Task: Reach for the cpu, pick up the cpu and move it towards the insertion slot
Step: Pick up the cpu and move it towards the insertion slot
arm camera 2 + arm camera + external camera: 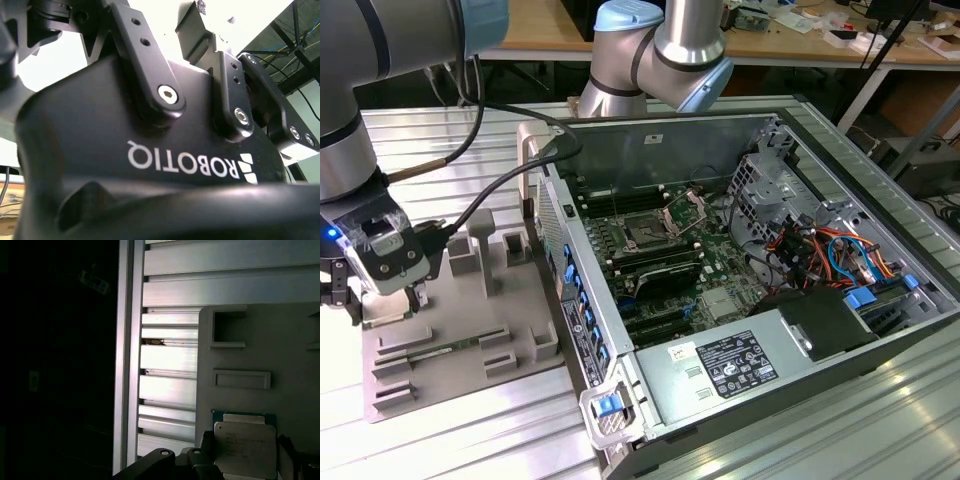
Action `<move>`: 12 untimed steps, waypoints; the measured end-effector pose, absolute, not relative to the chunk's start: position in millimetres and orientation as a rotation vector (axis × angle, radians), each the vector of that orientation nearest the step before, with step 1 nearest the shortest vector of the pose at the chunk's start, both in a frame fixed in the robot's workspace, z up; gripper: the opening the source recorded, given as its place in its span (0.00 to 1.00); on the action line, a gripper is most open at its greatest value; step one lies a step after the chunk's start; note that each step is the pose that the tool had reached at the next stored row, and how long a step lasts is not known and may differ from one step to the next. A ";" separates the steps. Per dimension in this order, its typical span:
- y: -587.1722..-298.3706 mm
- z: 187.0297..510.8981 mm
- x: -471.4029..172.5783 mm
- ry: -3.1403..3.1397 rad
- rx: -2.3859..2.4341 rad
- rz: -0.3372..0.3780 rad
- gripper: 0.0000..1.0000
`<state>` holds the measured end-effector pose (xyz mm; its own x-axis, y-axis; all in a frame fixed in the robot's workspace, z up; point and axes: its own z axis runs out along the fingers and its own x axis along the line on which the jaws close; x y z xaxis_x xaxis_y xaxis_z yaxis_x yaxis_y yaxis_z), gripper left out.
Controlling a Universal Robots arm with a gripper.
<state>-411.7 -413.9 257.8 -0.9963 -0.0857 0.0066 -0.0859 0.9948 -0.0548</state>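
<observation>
Directly beneath the black gripper (pixel 382 300): the small flat square cpu (pixel 245 445), silvery on top. In the first wrist view, hemmed by dark gripper metal along two opposite edges, close against both. Cannot tell whether clamped or merely bracketed. Level with the pale grey moulded plastic tray (pixel 280 355) below the gripper; cannot tell whether resting on it or just clear of it.

Pale brushed-metal lid, rounded at the corners, with a narrower tab along the edge farthest from the gripper. Faint dark print across the middle, too small to make out. Thin rim of green board peeping out around the lid on that same far edge.

Beyond the cpu, away from the gripper: a shallow raised rectangular block (pixel 242 378) on the tray, then a square recess (pixel 227 327) farther off. Off to one side, past the tray's edge, the ribbed aluminium table (pixel 167 360).

In the exterior view, hanging low over the tray from the silver-and-blue jointed robot arm (pixel 660 45). Near the gripper, a long thin green memory stick (pixel 445 348) lying flat in the tray. Well apart from the gripper, across the wall of the open grey metal computer case (pixel 660 135): the insertion slot (pixel 645 232), a small dark square socket with its shiny metal frame tipped up, set in the green circuit board (pixel 720 262).
</observation>
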 end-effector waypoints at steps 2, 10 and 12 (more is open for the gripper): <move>-413.9 258.6 -411.7 -3.133 0.135 0.086 0.55; -413.9 261.7 -411.7 -3.133 0.135 0.086 0.55; -413.9 262.4 -411.7 -3.133 0.135 0.086 0.55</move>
